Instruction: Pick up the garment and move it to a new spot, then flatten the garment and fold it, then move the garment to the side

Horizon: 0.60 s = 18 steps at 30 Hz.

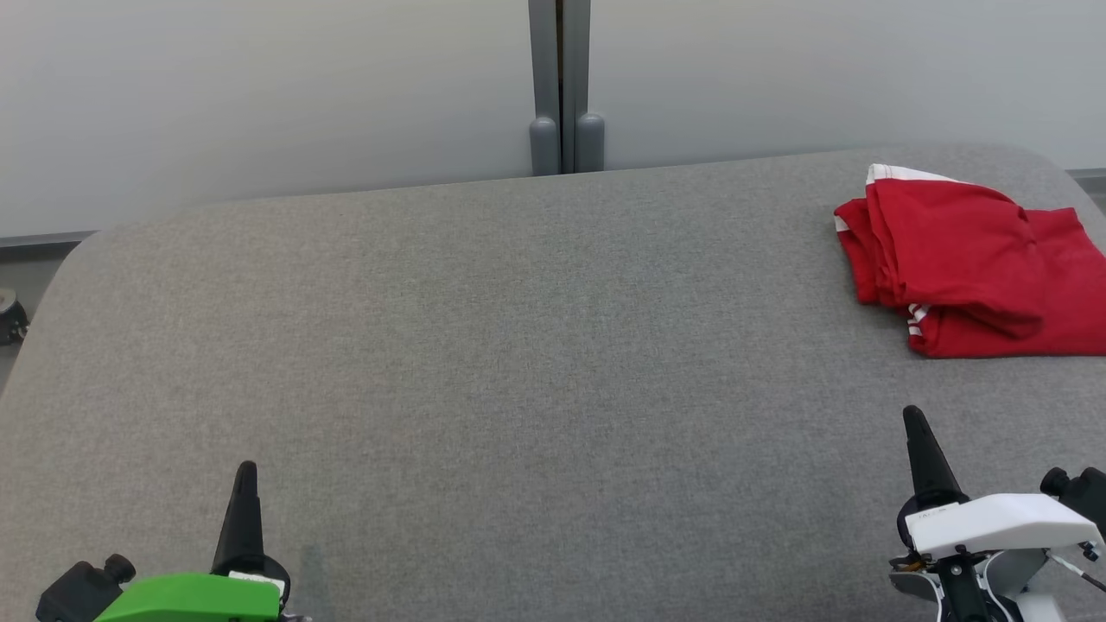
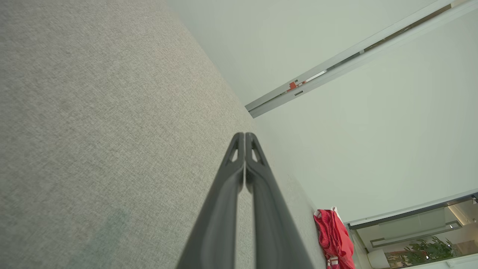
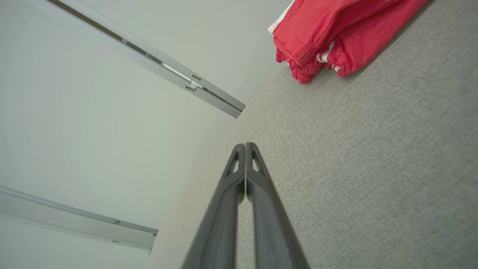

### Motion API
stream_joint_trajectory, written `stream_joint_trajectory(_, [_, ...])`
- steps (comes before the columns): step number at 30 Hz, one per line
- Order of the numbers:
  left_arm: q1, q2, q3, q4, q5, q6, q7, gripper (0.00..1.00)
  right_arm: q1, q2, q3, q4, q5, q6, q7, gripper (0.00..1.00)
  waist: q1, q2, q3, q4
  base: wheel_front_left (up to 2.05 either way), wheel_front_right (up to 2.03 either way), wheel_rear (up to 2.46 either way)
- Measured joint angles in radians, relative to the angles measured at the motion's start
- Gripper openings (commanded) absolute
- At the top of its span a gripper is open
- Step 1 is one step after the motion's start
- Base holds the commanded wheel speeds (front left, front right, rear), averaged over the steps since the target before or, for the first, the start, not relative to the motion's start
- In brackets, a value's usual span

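The red garment (image 1: 976, 259) lies folded over itself at two o'clock on the grey worktop (image 1: 518, 363). The left tool (image 1: 247, 473) at seven o'clock and the right tool (image 1: 914, 419) at five o'clock are both clenched on nothing, well apart from it.

The red folded fabric garment with white trim (image 1: 968, 259) runs off the head view's right edge, and its far side is lost. Its top folds hide the layers underneath. The left gripper (image 1: 246, 473) is chopped off behind its fingers by the bottom edge, and the right gripper (image 1: 912, 416) likewise. A small dark object (image 1: 9, 318) sits half cut off at the left edge, and I cannot tell what it is.
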Motion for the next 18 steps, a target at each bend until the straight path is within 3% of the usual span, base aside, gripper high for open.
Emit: stream_joint_trajectory(18, [-0.042, 0.000, 0.018, 0.014, -0.160, 0.000, 0.047, 0.00, -0.031, -0.001, -0.007, 0.014, 0.196, -0.001, 0.049, 0.00, 0.0000, 0.0000, 0.003, -0.004, 0.00, 0.00, 0.00])
